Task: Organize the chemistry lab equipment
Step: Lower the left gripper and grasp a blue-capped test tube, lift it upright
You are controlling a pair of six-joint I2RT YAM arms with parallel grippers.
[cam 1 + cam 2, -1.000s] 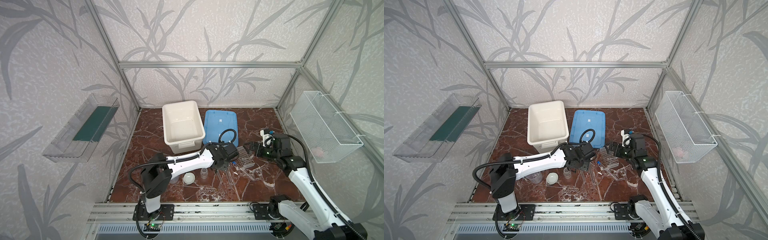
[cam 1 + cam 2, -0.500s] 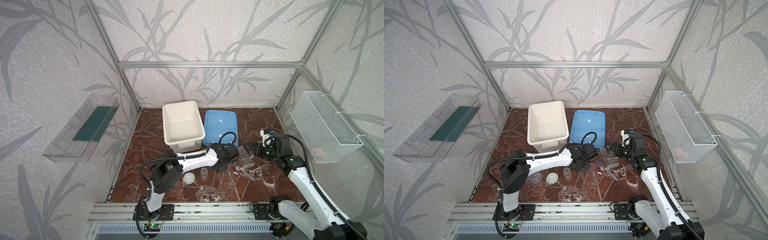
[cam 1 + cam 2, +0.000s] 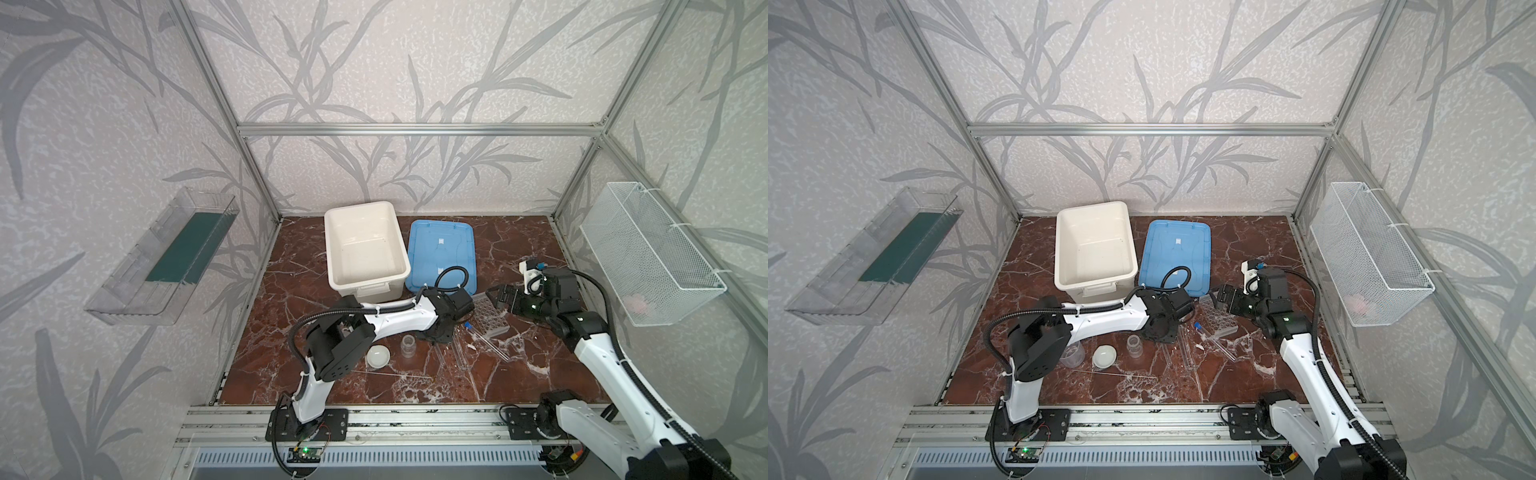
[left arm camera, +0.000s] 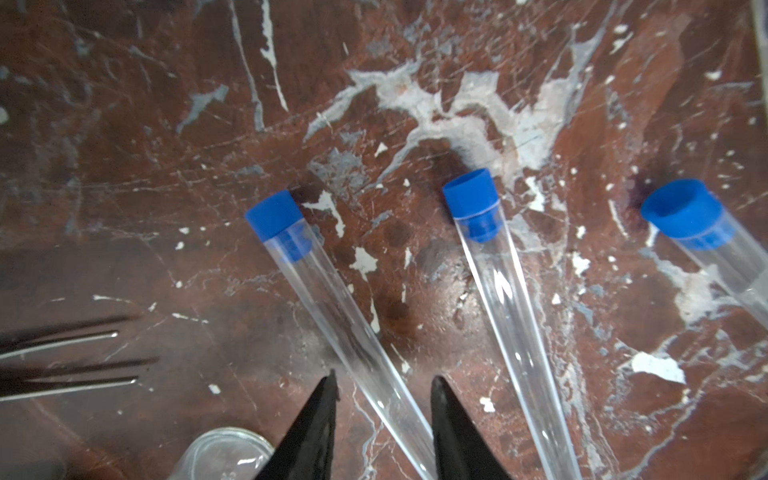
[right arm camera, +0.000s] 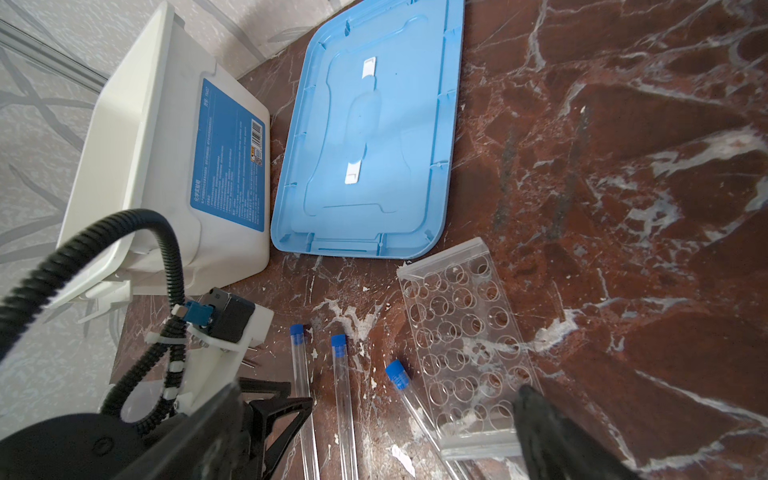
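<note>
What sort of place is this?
Likely a robot test cell staged as a chemistry bench: left arm and right arm bolted to a rail inside a metal frame, with blue-capped tubes and a holed rack on the table.

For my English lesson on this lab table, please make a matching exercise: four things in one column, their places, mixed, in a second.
1. blue lid
2. clear holed rack
3. small white round dish
4. left gripper

a. beside the small clear jar
b. jaws either side of a blue-capped tube
c. flat beside the white bin
d. closest to the right gripper

Pairs: 1-c, 2-d, 3-a, 4-b
</note>
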